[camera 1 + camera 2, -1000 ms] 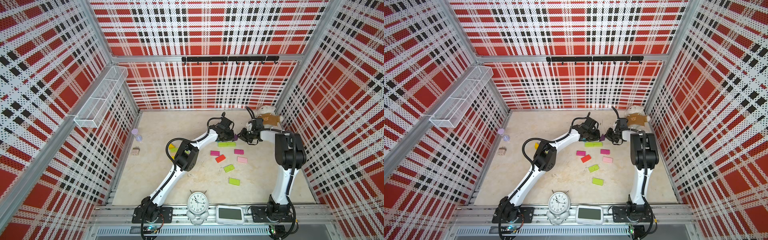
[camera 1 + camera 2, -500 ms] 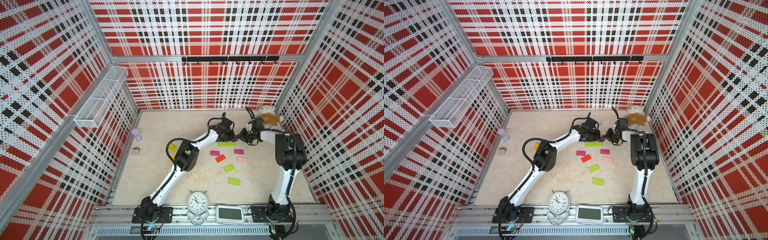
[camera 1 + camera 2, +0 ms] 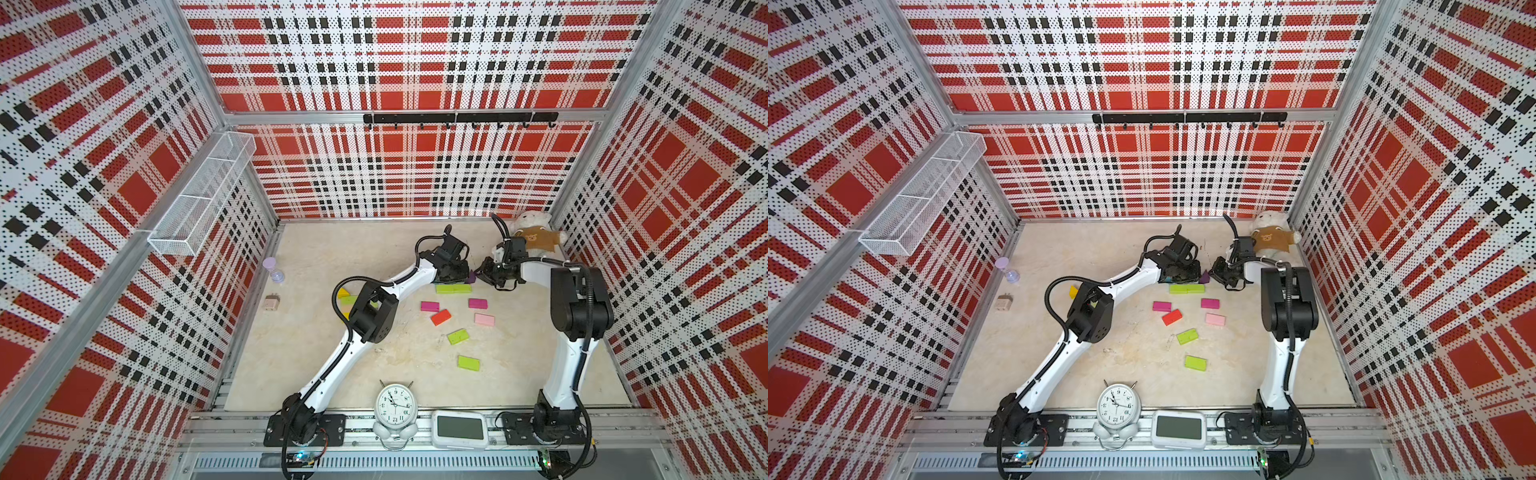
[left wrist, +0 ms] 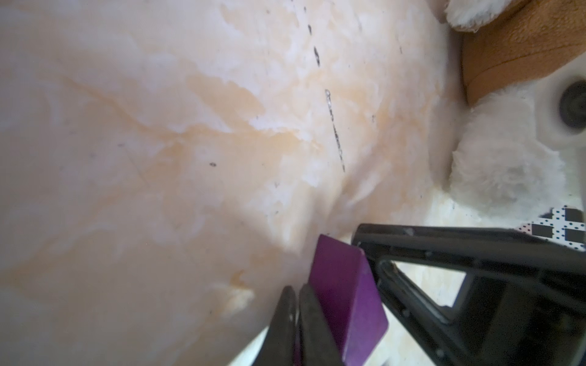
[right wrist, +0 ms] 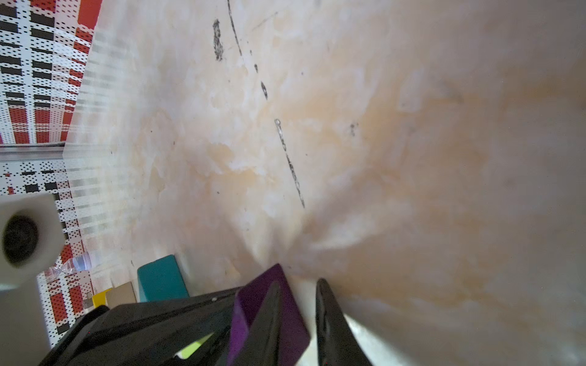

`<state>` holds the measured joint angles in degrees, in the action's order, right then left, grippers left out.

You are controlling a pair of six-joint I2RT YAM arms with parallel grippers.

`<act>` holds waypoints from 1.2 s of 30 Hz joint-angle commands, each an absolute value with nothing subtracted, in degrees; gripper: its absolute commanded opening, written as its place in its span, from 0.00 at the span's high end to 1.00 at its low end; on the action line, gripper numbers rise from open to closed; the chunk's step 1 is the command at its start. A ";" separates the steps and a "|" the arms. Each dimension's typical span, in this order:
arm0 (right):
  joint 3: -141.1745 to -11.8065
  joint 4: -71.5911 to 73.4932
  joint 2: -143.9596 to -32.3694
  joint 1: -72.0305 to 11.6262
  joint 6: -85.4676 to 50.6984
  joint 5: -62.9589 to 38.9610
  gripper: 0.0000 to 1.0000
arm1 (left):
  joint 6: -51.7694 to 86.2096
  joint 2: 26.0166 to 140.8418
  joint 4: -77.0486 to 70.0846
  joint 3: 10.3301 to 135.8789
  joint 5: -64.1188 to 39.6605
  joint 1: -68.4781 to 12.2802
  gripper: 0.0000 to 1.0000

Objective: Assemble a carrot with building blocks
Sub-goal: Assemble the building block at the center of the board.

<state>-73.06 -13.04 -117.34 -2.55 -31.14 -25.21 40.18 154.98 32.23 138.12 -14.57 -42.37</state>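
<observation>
At the far middle of the marbled floor (image 3: 316,365), both grippers meet over a purple wedge (image 3: 471,277). Left gripper (image 4: 296,320) pressed together, lying against the wedge's side. Right gripper (image 5: 298,317) nearly closed, one finger across the wedge face; real pinch, cannot tell. Lime blocks (image 3: 453,289) just beside; magenta, red, pink, lime pieces scattered nearer. Readable writing: only numerals on the alarm clock (image 3: 394,405). Plush bear (image 3: 536,237) crowds the right arm.

We see a purple wedge (image 4: 342,301), lime blocks (image 3: 453,289), a red block (image 3: 440,317), cream marbled worktop (image 3: 316,257), red-black-white plaid walls (image 3: 415,62).
</observation>
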 commanded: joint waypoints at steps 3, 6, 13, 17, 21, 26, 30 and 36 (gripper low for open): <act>-72.33 -12.57 -114.80 -2.81 -31.31 -24.67 0.77 | 39.55 151.84 32.61 137.46 -14.50 -43.03 0.89; -72.33 -12.75 -114.70 -2.81 -31.23 -24.60 0.77 | 39.61 151.82 32.61 137.46 -14.46 -43.02 0.89; -72.19 -12.74 -114.62 -2.81 -31.43 -24.68 0.77 | 39.62 151.60 32.61 137.20 -14.40 -43.06 0.89; -72.24 -12.79 -114.44 -2.81 -31.42 -24.47 0.77 | 39.46 151.48 32.52 137.20 -14.06 -42.98 0.89; -72.50 -12.83 -114.50 -2.82 -31.47 -24.33 0.77 | 39.72 151.37 31.92 137.28 -13.62 -42.91 0.89; -73.90 -13.01 -114.70 -2.81 -31.78 -24.07 0.77 | 39.94 151.25 31.51 138.19 -13.14 -42.15 0.88; -75.81 -14.01 -114.70 -2.72 -31.69 -23.71 0.77 | 39.82 150.91 31.38 139.51 -12.66 -41.33 0.88; -77.82 -15.37 -113.64 -2.24 -31.38 -23.18 0.77 | 39.81 149.22 30.44 139.83 -12.31 -40.10 0.88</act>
<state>-75.85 -15.29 -116.57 -2.52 -31.38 -23.92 40.21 153.77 31.77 138.06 -13.39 -41.06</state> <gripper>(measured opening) 0.234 0.123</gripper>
